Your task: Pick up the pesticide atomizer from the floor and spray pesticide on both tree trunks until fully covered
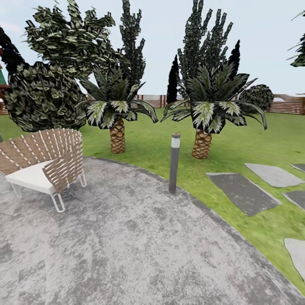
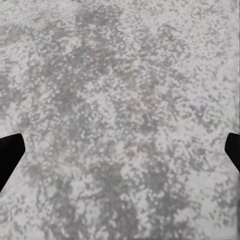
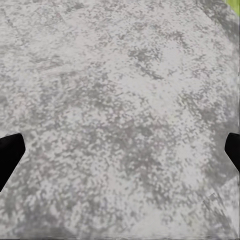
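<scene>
Head view: robot stood on a round patio [image 1: 140,245] of mottled grey stone, edged by the grass lawn [image 1: 254,144] of the garden. A grey bollard light [image 1: 174,163] stood upright at the patio's curved edge. A woven brown lounge chair [image 1: 46,163] with a white seat cushion sat on the patio, well apart from the bollard. Flat grey stepping stones [image 1: 243,192] lay in the grass beyond the patio edge.

Two short palms on the lawn: one [image 1: 117,114] behind the chair and bollard, the other [image 1: 207,118] further toward the stepping stones. Both had scaly tan-brown trunks and low drooping fronds. Tall dark leafy trees [image 1: 199,46] rose behind them, with a broad leafy bush [image 1: 40,97] behind the chair. A brown slatted wooden fence [image 1: 288,106] closed the far side of the lawn.

Pesticide atomizer: could not be located. Thick pale grey trunks could not be made out either.

Left wrist view: left gripper [image 2: 120,155] pointed down at bare grey stone. One dark fingertip [image 2: 9,155] showed at each side edge of the picture, spread wide apart, nothing between them.

Right wrist view: right gripper [image 3: 120,155] likewise over grey stone, fingertips [image 3: 9,155] spread wide, gap bare. A sliver of green grass [image 3: 234,4] showed in one far corner, well beyond the fingers.
</scene>
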